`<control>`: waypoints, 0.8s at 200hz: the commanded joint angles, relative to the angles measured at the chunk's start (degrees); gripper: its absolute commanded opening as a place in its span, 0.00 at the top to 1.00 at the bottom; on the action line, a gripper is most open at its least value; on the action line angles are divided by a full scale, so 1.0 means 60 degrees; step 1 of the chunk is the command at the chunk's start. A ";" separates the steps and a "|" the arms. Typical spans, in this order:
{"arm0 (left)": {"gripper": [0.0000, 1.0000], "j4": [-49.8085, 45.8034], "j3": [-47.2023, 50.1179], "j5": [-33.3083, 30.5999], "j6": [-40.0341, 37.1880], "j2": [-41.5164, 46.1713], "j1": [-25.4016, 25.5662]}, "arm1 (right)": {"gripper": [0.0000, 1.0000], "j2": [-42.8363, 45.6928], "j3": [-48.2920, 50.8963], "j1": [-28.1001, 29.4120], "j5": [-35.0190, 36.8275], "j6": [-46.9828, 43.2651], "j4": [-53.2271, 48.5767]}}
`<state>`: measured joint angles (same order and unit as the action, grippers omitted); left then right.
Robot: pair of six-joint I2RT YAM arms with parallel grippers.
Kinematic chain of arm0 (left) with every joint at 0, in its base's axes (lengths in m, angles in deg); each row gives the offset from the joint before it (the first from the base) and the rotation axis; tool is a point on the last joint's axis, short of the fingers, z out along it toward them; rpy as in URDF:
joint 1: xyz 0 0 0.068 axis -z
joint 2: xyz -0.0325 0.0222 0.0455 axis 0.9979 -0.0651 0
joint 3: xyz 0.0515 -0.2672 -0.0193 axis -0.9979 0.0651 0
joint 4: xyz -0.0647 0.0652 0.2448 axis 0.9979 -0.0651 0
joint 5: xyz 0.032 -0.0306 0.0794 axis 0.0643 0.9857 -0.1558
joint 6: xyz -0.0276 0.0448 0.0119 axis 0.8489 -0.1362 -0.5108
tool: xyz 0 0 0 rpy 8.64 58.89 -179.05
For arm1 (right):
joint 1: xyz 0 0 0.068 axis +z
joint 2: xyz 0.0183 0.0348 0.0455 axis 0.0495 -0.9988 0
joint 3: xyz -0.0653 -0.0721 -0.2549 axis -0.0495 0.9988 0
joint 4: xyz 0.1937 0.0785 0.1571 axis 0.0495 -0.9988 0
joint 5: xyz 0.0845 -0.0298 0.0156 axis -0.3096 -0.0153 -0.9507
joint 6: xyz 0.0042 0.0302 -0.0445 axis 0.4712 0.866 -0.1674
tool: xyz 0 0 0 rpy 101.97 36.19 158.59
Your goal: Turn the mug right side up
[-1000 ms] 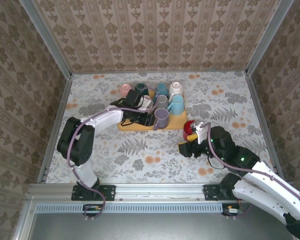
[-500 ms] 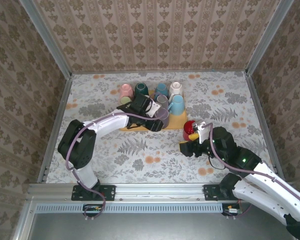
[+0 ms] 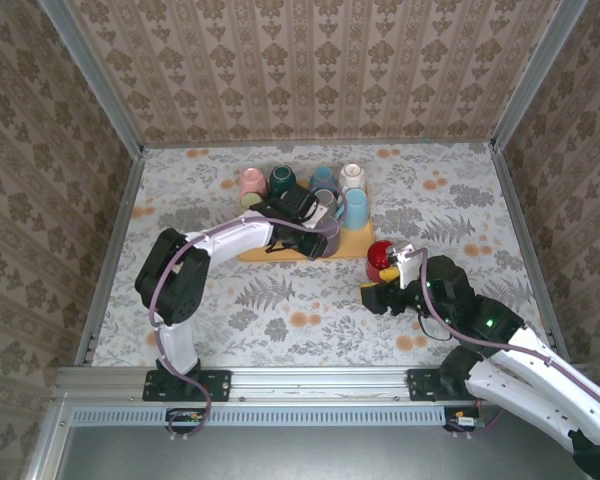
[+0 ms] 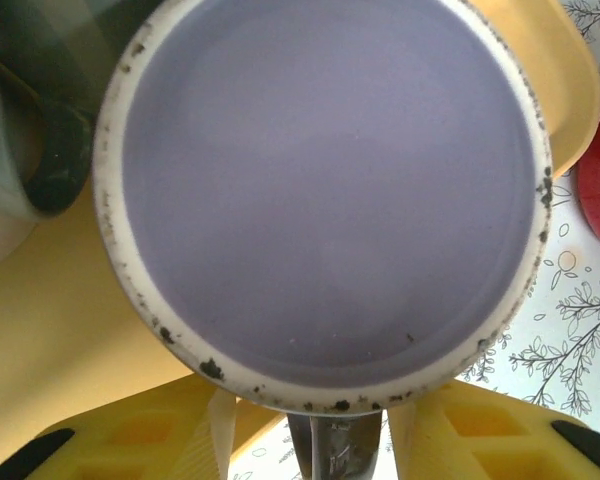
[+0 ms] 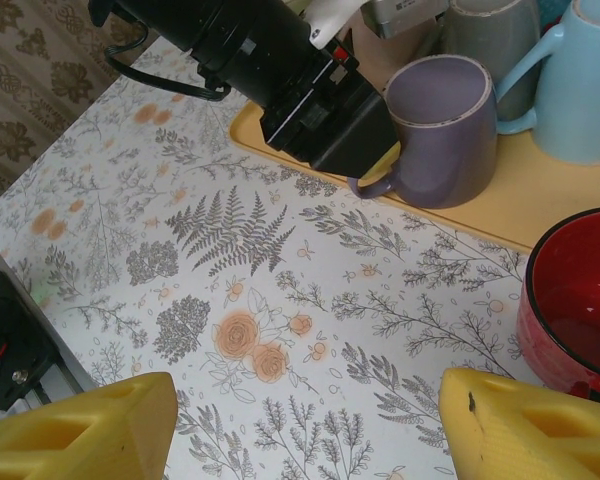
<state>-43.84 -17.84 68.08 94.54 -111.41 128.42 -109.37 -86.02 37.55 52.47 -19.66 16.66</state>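
The lilac ceramic mug [image 5: 435, 130] stands base-up at the near edge of the yellow plastic tray [image 5: 540, 205]. The left hand [image 4: 310, 445] straddles its handle. The left wrist view shows the fingertips, which do not yet pinch it. From the right wrist, that hand's black body hides the handle's end. The right hand [image 5: 305, 420] gapes empty over the floral desk [image 5: 230, 250], just off the tray.
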 commanded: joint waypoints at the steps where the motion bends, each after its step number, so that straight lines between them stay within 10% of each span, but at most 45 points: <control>1: 0.62 -0.0058 -0.0431 -0.0625 -0.0172 -0.0330 0.0016 | 0.29 0.0122 0.0155 -0.0026 0.0204 0.0126 -0.0177; 57: 0.93 -0.0083 -0.0384 -0.1129 -0.0401 0.0004 0.0047 | 0.29 0.0114 0.0164 -0.0007 0.0215 0.0127 -0.0175; 110: 0.97 0.0226 0.0200 -0.0555 -0.0260 0.1540 -0.0037 | 0.30 0.0304 -0.0201 0.0008 0.0738 0.0679 -0.0272; 160: 0.98 0.3953 0.2867 0.2303 0.1287 0.4606 -0.0675 | 0.31 -0.0076 -0.1244 0.0008 0.0967 0.0973 -0.0665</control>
<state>-38.66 -6.06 71.51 95.48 -92.70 126.10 -108.56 -89.56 37.57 56.54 -14.72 14.03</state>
